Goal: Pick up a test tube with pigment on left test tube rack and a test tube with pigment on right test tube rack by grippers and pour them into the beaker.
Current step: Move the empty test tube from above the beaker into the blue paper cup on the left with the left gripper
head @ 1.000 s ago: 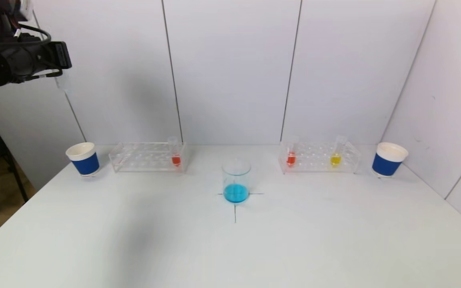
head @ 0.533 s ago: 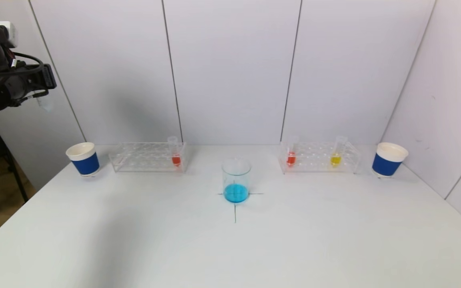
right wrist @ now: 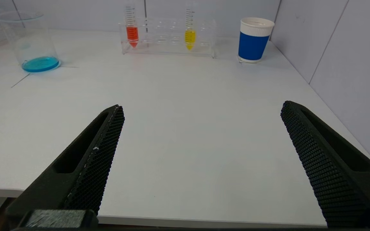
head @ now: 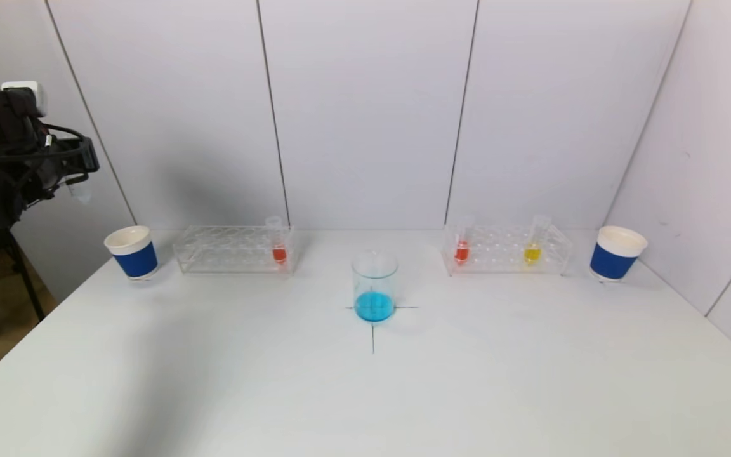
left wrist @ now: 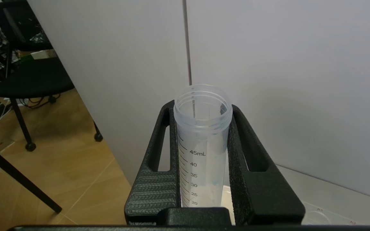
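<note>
Above the table's left edge — left claw [left wrist: 202,128] (raised) grips an empty tube [left wrist: 201,144].

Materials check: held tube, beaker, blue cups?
Tube in the left gripper: translucent, frosted-looking plastic, likely; threaded rim and printed mL marks. Beaker: clear, glossy, thin-walled; glass or hard plastic, cannot tell. Left cup and right cup: matte white rim, blue band, probably paper.

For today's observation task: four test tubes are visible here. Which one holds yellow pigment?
The yellow test tube, standing toward the right end of the right rack. Two racked tubes hold red; the left hand grips an emptied one.
</note>
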Robot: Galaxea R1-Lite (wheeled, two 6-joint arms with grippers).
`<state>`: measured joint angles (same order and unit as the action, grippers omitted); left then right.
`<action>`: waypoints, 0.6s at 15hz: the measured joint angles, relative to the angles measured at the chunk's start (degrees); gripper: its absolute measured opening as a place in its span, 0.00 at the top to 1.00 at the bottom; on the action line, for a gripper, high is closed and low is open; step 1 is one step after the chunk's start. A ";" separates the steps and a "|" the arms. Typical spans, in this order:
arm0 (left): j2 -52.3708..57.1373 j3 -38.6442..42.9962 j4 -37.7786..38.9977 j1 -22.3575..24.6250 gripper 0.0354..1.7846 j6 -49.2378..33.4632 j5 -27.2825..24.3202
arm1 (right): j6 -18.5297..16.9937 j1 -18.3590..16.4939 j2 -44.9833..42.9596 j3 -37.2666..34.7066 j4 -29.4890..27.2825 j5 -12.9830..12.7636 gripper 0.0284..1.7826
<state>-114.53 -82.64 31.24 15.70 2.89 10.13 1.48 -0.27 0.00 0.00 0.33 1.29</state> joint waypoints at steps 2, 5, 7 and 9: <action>-1.95 -0.24 1.46 0.06 0.77 0.05 -0.29 | 0.00 0.00 0.00 0.00 -0.02 0.00 0.01; -5.62 -0.29 5.68 0.00 0.77 0.33 -0.40 | -0.02 0.00 0.00 0.00 0.00 0.00 0.01; -7.98 -0.21 8.30 0.00 0.77 0.46 -0.44 | 0.00 0.00 0.00 0.00 -0.02 0.00 0.01; -10.50 -0.18 11.34 0.04 0.77 0.50 -0.51 | 0.00 0.00 0.00 0.00 -0.02 0.00 0.01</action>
<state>-125.03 -82.82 42.58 15.74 3.39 9.62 1.48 -0.27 0.00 0.00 0.30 1.29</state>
